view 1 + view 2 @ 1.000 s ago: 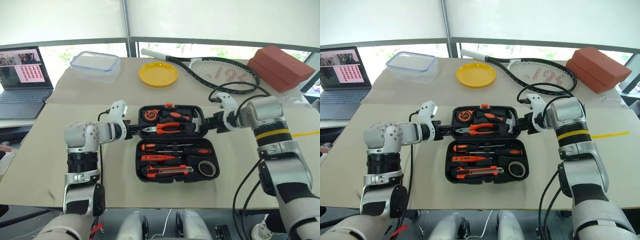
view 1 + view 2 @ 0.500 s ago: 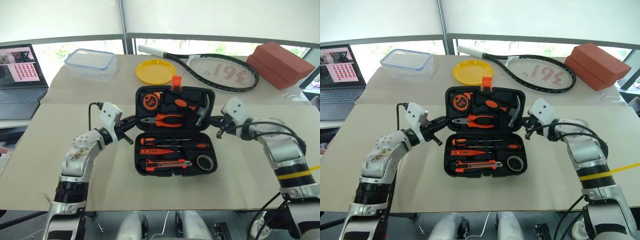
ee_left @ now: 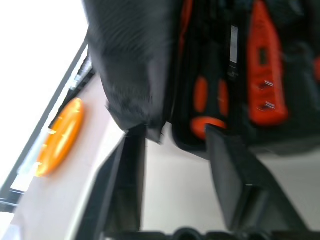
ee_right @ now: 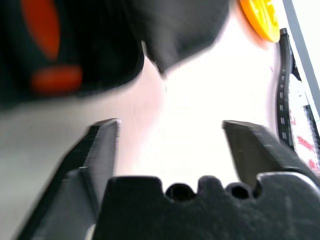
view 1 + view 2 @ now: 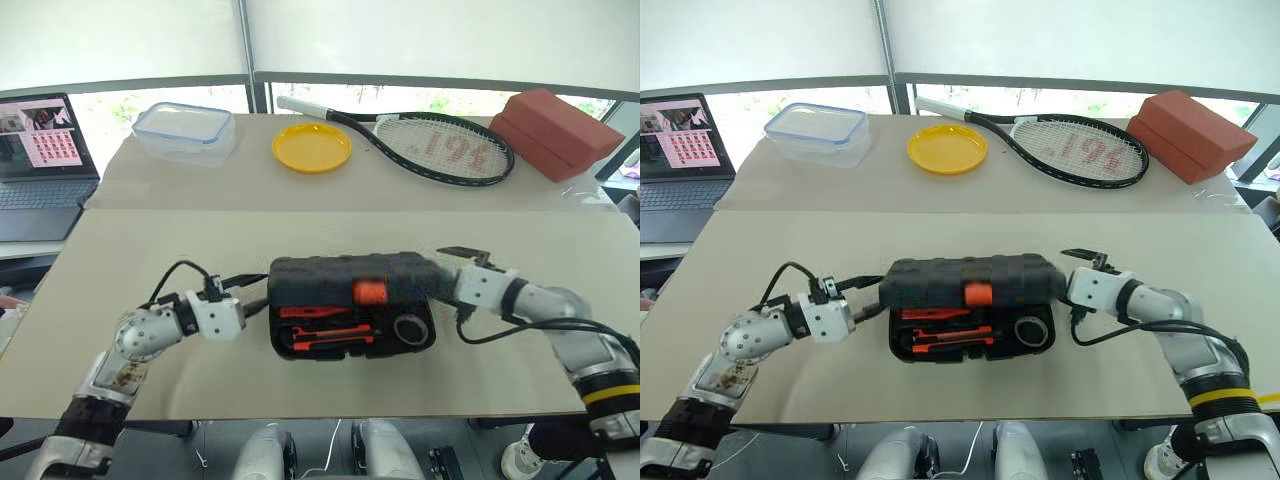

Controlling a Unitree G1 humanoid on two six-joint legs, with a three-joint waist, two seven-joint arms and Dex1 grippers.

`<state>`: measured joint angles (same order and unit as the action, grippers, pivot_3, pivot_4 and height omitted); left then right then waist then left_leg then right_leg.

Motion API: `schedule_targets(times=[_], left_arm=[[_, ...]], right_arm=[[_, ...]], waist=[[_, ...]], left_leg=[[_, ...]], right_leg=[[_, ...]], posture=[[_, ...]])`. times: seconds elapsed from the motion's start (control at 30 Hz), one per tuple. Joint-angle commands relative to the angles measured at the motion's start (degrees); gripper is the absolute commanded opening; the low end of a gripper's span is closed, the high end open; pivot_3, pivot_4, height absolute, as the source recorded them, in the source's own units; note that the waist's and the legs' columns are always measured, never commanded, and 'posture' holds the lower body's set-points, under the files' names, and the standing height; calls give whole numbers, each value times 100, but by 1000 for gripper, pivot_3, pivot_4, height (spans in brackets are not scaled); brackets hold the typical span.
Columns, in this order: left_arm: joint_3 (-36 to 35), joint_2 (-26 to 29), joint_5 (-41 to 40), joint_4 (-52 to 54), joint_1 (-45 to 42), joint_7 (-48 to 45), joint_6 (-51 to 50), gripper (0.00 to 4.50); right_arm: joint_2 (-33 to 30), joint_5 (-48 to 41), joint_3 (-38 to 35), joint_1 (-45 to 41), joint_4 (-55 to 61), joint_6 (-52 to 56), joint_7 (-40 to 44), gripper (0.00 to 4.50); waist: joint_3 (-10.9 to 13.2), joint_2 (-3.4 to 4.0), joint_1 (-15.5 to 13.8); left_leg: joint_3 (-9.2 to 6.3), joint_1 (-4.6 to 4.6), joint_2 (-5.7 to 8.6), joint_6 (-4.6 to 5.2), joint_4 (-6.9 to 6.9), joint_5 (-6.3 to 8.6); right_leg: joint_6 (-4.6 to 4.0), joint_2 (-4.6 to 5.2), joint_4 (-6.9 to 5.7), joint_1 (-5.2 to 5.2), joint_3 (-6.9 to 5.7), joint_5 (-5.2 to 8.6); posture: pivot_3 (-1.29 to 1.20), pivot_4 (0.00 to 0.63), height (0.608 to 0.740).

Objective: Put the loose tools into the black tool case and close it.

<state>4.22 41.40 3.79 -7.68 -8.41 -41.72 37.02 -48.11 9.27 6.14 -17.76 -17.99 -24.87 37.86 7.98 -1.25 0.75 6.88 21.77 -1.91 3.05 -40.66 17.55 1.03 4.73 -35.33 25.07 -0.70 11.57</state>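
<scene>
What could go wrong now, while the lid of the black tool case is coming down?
1. The lid of the black tool case is not shut: the tape roll and an orange tool show under its edge. It may stay ajar if the orange latch is not pressed.
2. Both end effectors, left and right, are open beside the case, so the lid may drop freely and jolt the tools from their recesses.

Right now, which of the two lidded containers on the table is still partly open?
The black tool case between the grippers: its lid hangs half-lowered, with tools visible underneath. The clear plastic box at the far left has its lid on.
</scene>
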Motion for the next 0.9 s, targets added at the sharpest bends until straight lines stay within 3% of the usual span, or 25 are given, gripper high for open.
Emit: schedule_targets(times=[0.03,0.17,0.3,0.43,0.63,0.9], left_arm=[[-239,395,-559,36,425,-429,-421,2582],[-379,545,-1053,91,576,-734,-1516,2582],[-390,472,-1484,138,205,-1005,-2618,1456],[-106,-86,-1650,-123,-921,-1159,-3489,39],[375,-549,-1308,-917,-2085,-1509,-3987,13],[853,-830,-1048,-1334,-2528,-1957,-4713,13]], right_arm=[[-222,-637,-574,238,-164,146,265,4138],[-430,-1374,-1016,738,154,473,822,2965],[-846,-2580,-1470,1649,1197,1678,1871,1554],[-1335,-2554,-1411,2847,2595,2150,2427,209],[-1234,-2350,-836,3144,3785,3218,2219,95],[-397,-1796,145,1758,3993,4399,1584,95]], waist=[[0,1,0],[1,2,-13],[2,5,-110],[2,5,-173],[0,-3,-98],[4,-29,-15]], left_leg=[[1,-3,-1,0,1,0],[3,-2,-3,1,1,1],[-2,-12,-1,33,-2,19],[-9,-17,1,38,-9,21],[-21,-58,0,38,-13,23],[-24,-56,-1,34,-13,20]], right_leg=[[0,-1,-1,-2,1,0],[1,-1,-1,-1,2,1],[2,0,-7,-11,-2,2],[3,-1,-11,-22,-2,2],[8,-26,19,-79,6,2],[3,-38,18,-73,4,5]], posture=[[0,150,740],[0,150,740],[0,150,740],[0,150,740],[0,150,740],[0,150,740]])
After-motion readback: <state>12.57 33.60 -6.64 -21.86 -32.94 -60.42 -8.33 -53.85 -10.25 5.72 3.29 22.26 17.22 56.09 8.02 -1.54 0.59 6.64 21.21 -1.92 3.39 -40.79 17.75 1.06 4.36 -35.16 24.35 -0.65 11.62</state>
